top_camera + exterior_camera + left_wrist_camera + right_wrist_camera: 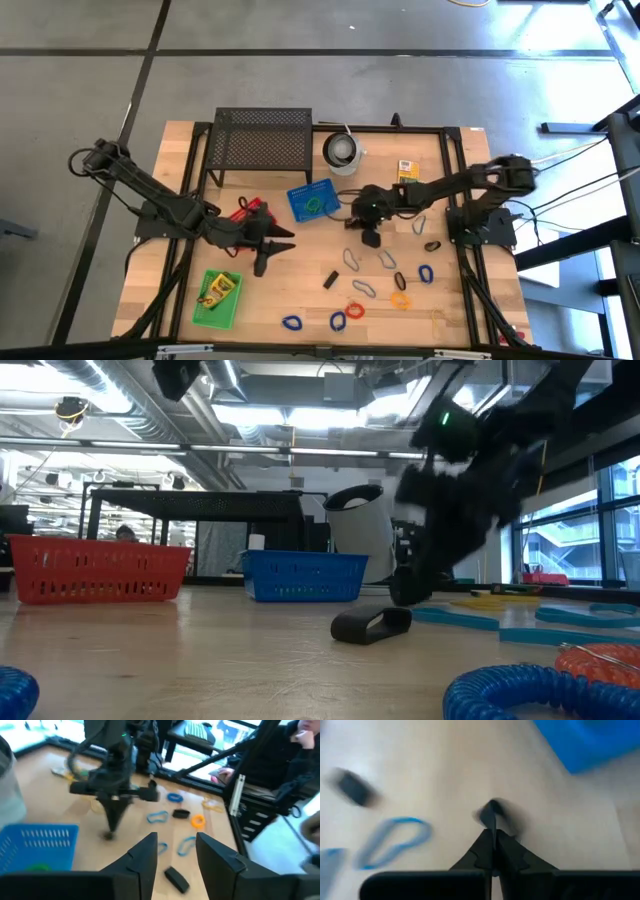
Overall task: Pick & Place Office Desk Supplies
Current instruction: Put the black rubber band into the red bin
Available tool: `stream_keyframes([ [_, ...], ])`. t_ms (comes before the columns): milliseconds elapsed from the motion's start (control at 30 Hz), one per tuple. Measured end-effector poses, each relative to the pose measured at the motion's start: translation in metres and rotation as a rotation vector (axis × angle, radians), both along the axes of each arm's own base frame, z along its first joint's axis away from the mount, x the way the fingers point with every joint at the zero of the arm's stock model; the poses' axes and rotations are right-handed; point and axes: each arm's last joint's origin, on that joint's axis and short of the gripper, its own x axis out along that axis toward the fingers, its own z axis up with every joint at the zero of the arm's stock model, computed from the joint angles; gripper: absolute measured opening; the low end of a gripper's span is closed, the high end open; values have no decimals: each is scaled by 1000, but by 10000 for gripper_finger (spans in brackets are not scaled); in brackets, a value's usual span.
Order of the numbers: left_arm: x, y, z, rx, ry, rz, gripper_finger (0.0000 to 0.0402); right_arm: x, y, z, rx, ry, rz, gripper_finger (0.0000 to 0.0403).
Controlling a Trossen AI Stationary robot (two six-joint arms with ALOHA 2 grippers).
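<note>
Seen from above, the right gripper [371, 238] sits a little past the table's centre toward three o'clock, pointing down at the wood. In its own wrist view the two fingers [492, 851] are pressed together with no gap; a small dark blurred shape [492, 812] sits at their tips, and whether it is pinched or only touched cannot be told.

The left gripper [262, 262] hangs toward eight o'clock from the centre, its fingers [145, 857] parted with nothing between them.

The blue basket [311, 201] stands at about eleven o'clock from the right gripper, just beside it, with a green loop [315, 205] inside. The red basket [252, 212] lies at nine o'clock from the blue one, close to the left arm. The green basket [219, 297] is at the table's seven o'clock, holding a yellow-and-green box [221, 288].

A small black loop [330, 279] lies on the bare wood at about seven o'clock from the right gripper. Loose loops spread from four to seven o'clock of that gripper: a light blue loop [352, 260], an orange loop [400, 299], a red loop [355, 310], a dark blue loop [291, 323] near the front edge.

At the twelve o'clock edge stand the black mesh stand [262, 140] and, at its three o'clock, the white cup [342, 152]. Another yellow box [407, 171] lies at four o'clock from the cup.
</note>
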Motion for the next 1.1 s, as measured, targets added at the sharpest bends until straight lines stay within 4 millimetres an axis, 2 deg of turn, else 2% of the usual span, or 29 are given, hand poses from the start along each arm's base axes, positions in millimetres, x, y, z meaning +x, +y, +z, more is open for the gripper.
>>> stream_keyframes([
  [167,11,-5,-7,62,-26,26,148,-4,21,32,-16,-144,81,11],
  [433,43,-9,-35,142,-41,44,210,-2,55,71,-91,-470,225,12],
  [567,61,-12,-49,318,-92,28,228,0,60,78,-91,-549,247,13],
  [700,73,-17,-61,494,-133,13,230,1,60,81,-98,-582,244,13],
  [933,84,-12,-74,639,-147,58,230,2,58,82,-147,-593,191,13],
  [1100,91,-1,-81,610,-128,64,228,2,58,82,-159,-596,199,13],
])
